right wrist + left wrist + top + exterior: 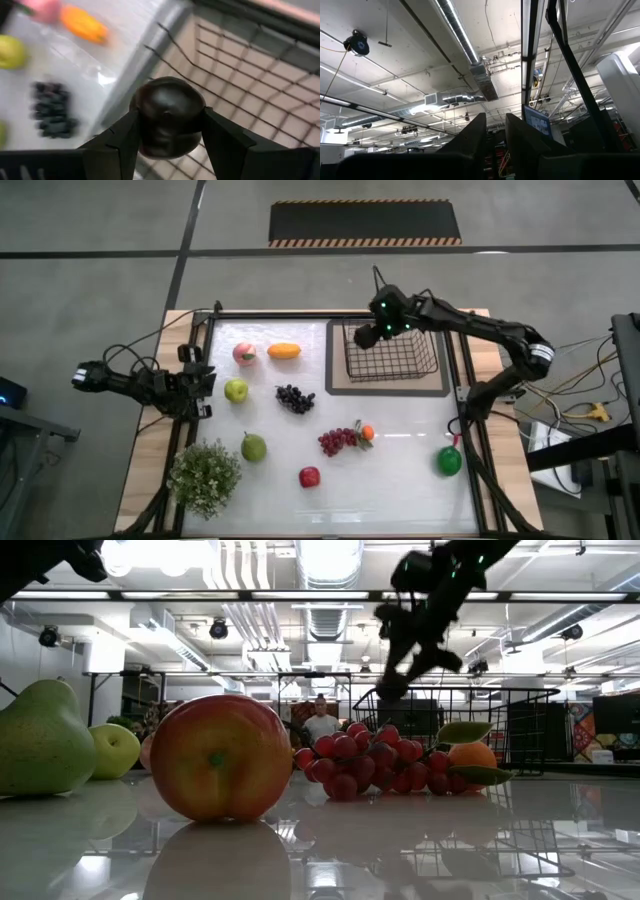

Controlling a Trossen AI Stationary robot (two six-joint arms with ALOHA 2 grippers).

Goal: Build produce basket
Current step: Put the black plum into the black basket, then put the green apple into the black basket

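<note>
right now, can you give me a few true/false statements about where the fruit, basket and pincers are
1. The right pincer grips a dark round fruit over the basket's left edge. True.
2. The basket already has several fruits lying in it. False: in the high view its bottom shows bare mesh.
3. The left pincer is at the table's left edge, holding nothing. True.
4. The green pepper lies next to the potted plant. False: it lies near the table's right edge, and the plant stands at the left front corner.
5. The tangerine lies against the red grapes. True.
6. The orange mango lies inside the basket. False: it lies on the table beside the pink peach.
</note>
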